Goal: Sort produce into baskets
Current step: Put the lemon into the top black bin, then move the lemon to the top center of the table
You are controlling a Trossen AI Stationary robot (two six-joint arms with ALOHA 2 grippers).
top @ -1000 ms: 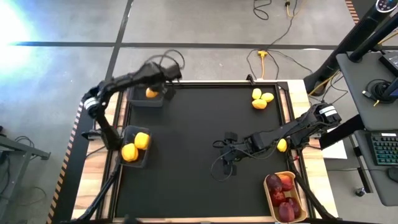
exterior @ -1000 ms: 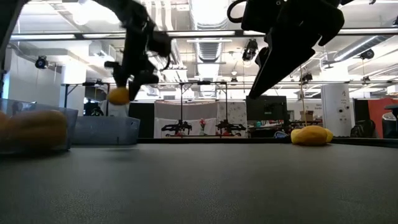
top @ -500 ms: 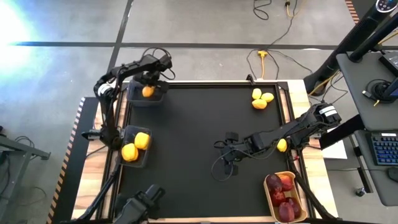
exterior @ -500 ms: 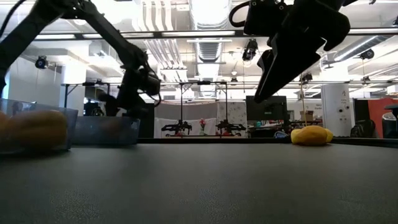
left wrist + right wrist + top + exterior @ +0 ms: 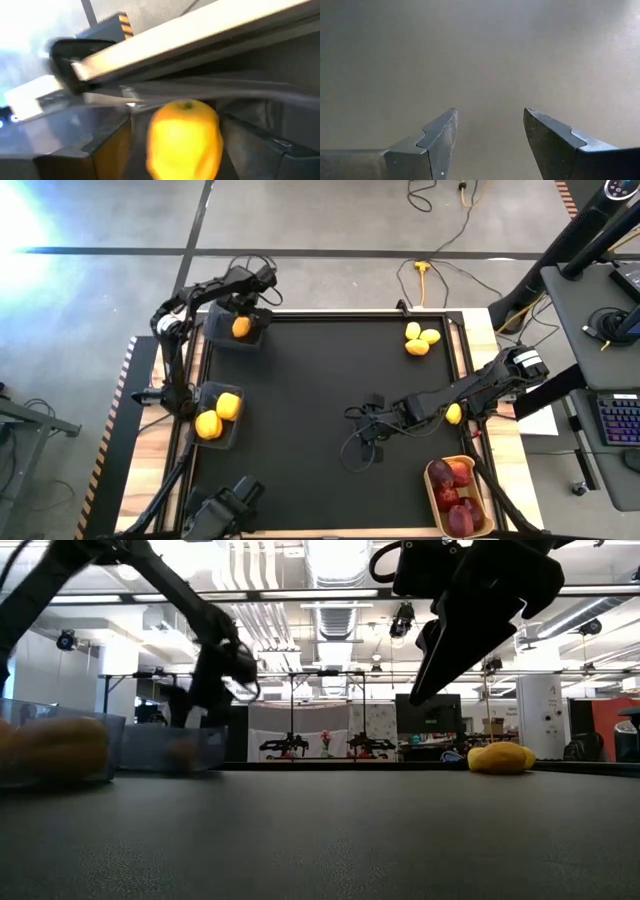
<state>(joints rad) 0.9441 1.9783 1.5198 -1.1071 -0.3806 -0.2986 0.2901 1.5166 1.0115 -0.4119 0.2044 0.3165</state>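
Observation:
My left gripper (image 5: 243, 305) points down over the far-left dark bin (image 5: 216, 340). It is open, and its fingers stand on either side of a yellow fruit (image 5: 184, 135) without holding it. That fruit lies in the bin (image 5: 241, 327). My right gripper (image 5: 366, 428) is open and empty above the bare middle of the black mat. The right wrist view shows only mat between its fingers (image 5: 490, 125). A lone yellow fruit (image 5: 453, 413) lies on the mat under the right arm. Three yellow fruits (image 5: 420, 338) lie at the far right.
A second dark bin (image 5: 232, 438) at the near left holds two yellow fruits (image 5: 217, 416). The tan tray (image 5: 437, 502) at the near right holds several dark red fruits (image 5: 455, 495). The raised table frame (image 5: 330, 312) borders the mat.
My left arm has folded back toward the table's far-left corner, and its gripper has tipped down and sunk toward the far-left bin. The yellow fruit, which hung above the bin's rim, now lies inside the bin. My right gripper has kept still.

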